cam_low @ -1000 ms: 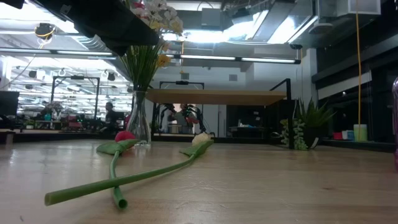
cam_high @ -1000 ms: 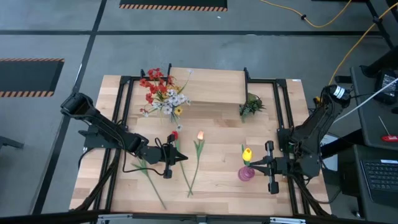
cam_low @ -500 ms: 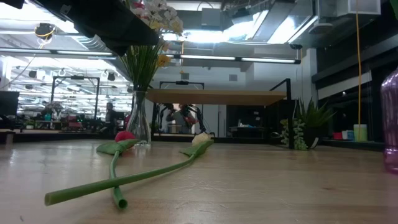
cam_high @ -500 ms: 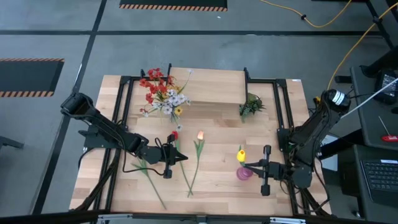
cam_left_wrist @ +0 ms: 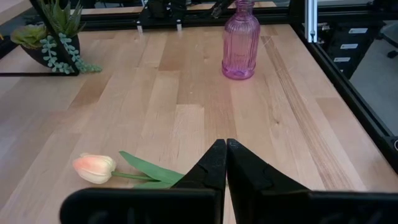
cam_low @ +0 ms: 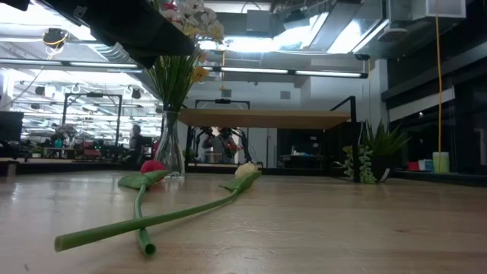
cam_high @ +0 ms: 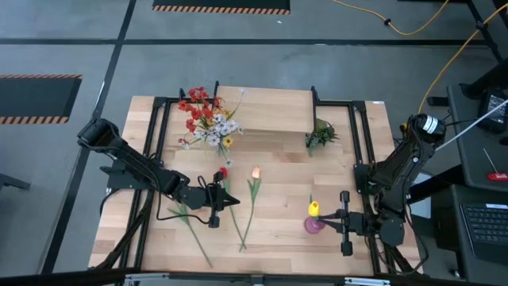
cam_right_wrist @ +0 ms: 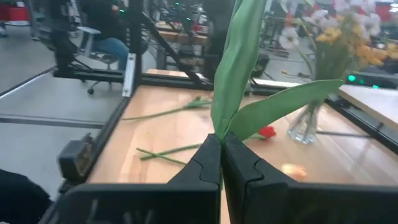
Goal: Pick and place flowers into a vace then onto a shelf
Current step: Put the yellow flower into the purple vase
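yellow tulip going into the pink vase

the shelf (cam_high: 266,110) sits far-centre. at the right near side, the pink vase (cam_high: 314,225) stands under the right gripper (cam_high: 327,223), which is clamped on the yellow tulip (cam_high: 313,209) stem, seemingly low. light, floppy stem; grip mid-stem. the left gripper (cam_high: 235,202) is closed, empty, beside the peach tulip (cam_high: 255,172).

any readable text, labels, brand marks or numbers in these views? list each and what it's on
None readable in any view.
Pink vase: plain ribbed glass, no label.
Shelf and table: bare wood, no markings.
Right hand, shut on the yellow tulip stem: no lettering visible.
Keyboard keys: too small to read.
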`<action>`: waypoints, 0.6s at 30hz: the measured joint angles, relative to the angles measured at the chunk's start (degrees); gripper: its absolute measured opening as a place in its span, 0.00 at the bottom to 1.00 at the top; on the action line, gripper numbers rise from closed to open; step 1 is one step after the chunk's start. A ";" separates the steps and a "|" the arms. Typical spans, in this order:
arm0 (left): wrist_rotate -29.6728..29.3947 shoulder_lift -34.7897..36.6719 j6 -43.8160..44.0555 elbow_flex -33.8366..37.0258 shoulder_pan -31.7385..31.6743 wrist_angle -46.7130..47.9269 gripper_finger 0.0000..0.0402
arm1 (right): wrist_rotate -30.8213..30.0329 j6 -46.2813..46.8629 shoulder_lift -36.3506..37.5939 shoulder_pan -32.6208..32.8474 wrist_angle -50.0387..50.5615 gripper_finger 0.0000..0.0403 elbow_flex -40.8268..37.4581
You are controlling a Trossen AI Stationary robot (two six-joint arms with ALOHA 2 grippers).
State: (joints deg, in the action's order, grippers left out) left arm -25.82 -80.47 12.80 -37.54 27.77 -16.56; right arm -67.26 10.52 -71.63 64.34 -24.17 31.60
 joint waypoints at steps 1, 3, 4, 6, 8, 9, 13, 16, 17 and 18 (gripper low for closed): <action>0.00 0.00 0.00 0.00 0.00 0.00 0.02 | -0.52 0.98 0.00 0.00 0.09 0.00 -0.72; -0.01 0.00 0.00 0.00 0.00 -0.01 0.02 | -1.73 2.02 0.00 -0.04 0.03 0.00 -1.82; -0.02 0.00 0.00 0.00 0.00 0.00 0.02 | -2.04 2.61 0.00 -0.02 -0.01 0.00 -2.26; -0.02 0.00 0.00 0.00 0.00 -0.02 0.02 | -2.07 2.91 0.00 0.00 -0.01 0.00 -3.19; -0.02 0.00 0.00 0.00 0.00 -0.04 0.02 | -2.08 2.95 0.00 -0.02 -0.33 0.01 -3.92; -0.02 0.00 0.00 0.00 0.00 -0.04 0.02 | -2.10 2.95 0.00 -0.02 -0.42 0.01 -4.09; -0.02 0.00 0.00 0.00 0.00 -0.04 0.02 | -2.12 3.44 0.00 -0.02 -0.48 0.06 -4.22; -0.02 0.00 0.00 0.00 0.00 -0.07 0.01 | -2.10 4.07 0.00 -0.02 -0.45 0.11 -4.22; -0.02 0.00 0.00 0.00 0.00 -0.07 0.02 | -2.10 4.07 0.00 -0.02 -0.45 0.13 -4.22; -0.02 0.00 0.00 0.00 0.00 -0.07 0.02 | -2.10 4.07 0.00 -0.02 -0.45 0.15 -4.22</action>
State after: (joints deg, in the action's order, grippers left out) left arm -25.85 -80.47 12.80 -37.54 27.77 -16.62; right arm -69.37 14.59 -71.64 64.31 -24.62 27.38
